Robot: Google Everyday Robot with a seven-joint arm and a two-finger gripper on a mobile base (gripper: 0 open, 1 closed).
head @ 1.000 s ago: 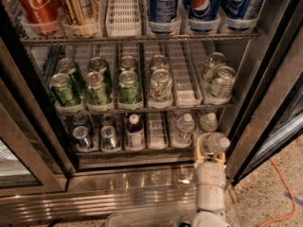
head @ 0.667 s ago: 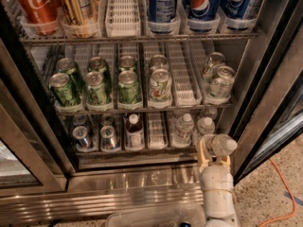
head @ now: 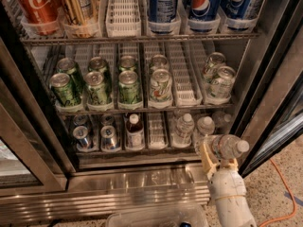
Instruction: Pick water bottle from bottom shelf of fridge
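My gripper (head: 214, 151) is at the lower right, just in front of the fridge's (head: 142, 186) bottom shelf (head: 156, 148), at its right end. It is shut on a small clear water bottle (head: 228, 146), which lies tilted with its white cap pointing right, outside the shelf front. Two more water bottles (head: 184, 126) stand in the white lane trays at the right of the bottom shelf, behind the gripper. The cream wrist partly hides the shelf's right corner.
A dark-liquid bottle (head: 135, 132) and silver cans (head: 81, 137) stand on the bottom shelf's left. Green cans (head: 97, 86) fill the rack above. The dark door frame (head: 265, 103) is close on the right. An orange cable (head: 280, 193) lies on the speckled floor. A clear plastic bin (head: 156, 216) sits below.
The gripper has moved right and back from the shelf with the water bottle in it. The bottle now lies tilted, cap to the right, clear of the shelf front.
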